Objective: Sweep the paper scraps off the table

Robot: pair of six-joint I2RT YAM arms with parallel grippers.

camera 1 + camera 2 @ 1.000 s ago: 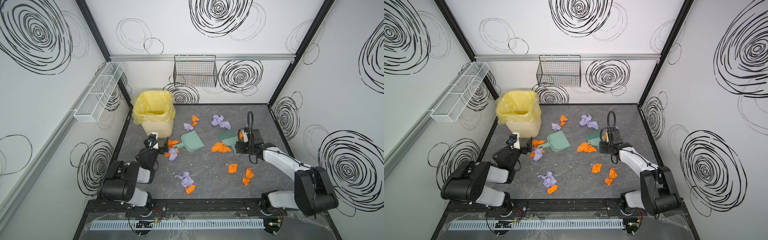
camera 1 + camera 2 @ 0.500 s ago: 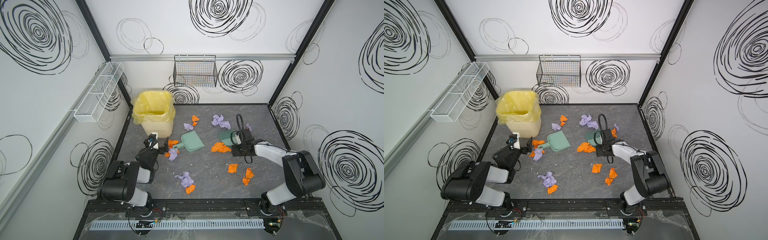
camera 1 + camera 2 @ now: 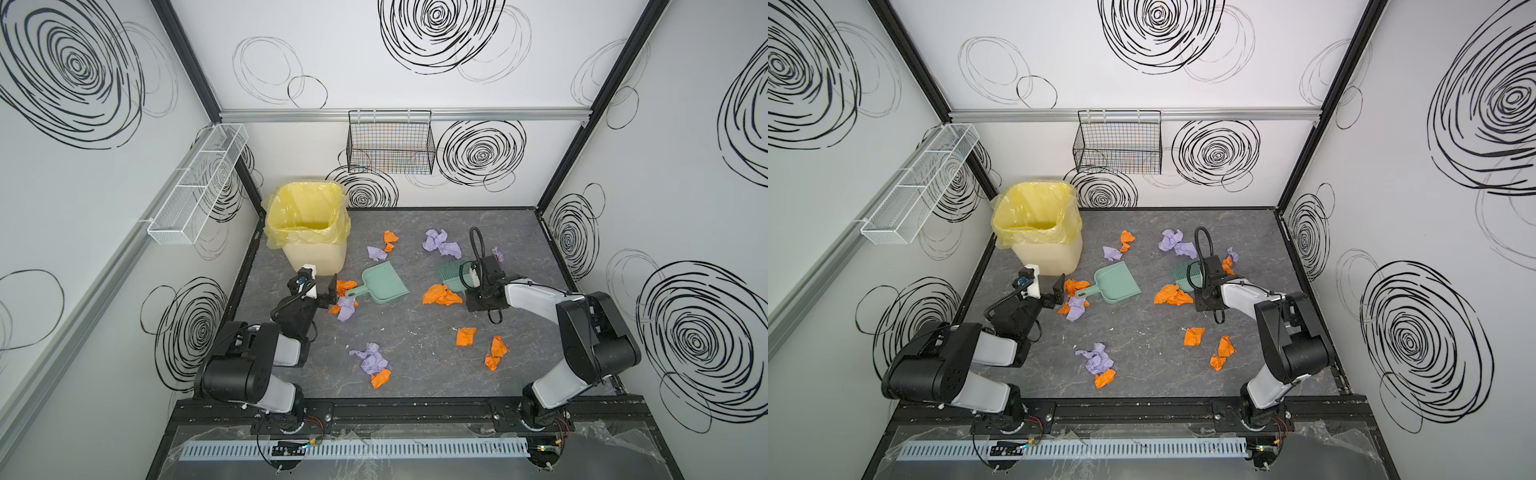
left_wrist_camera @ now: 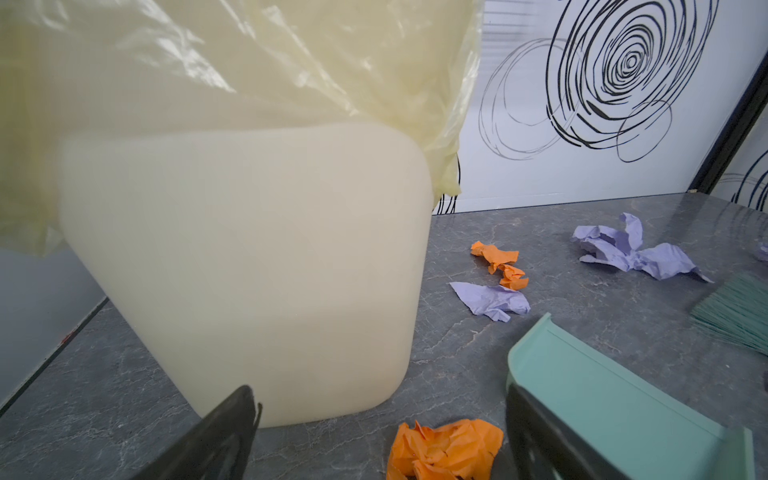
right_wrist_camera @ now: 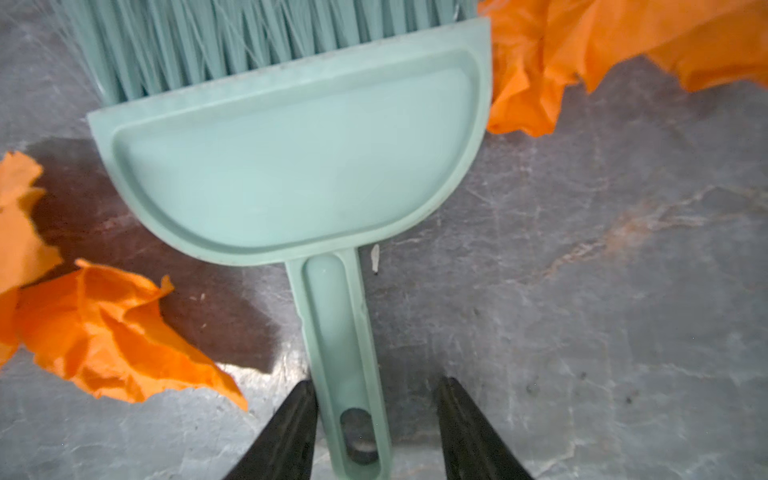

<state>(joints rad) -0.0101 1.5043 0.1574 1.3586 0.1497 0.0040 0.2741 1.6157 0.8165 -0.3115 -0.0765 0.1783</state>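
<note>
Fifteen or so paper scraps [image 3: 441,295] lie scattered on the surface [image 3: 415,332] all round the dustpan [image 3: 384,284]. You're at the pick-up step: the right claw [image 5: 376,384] straddles the brush [image 5: 291,166] handle, right of the dustpan, not yet pinching; squeeze next. The left claw [image 3: 328,296] gapes wide by the dustpan's handle. In both top views the arm hides the brush handle.

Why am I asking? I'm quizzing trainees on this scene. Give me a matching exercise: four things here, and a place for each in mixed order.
Things: 1 dustpan; 2 brush; 3 yellow-lined bin; 4 black wire basket.
Places: A hangs on the back wall; B handle lies between the jaws of the right gripper; C stands in the far left corner of the table; D lies near the middle, handle pointing at the left gripper.
Pairs: 1-D, 2-B, 3-C, 4-A.
</note>
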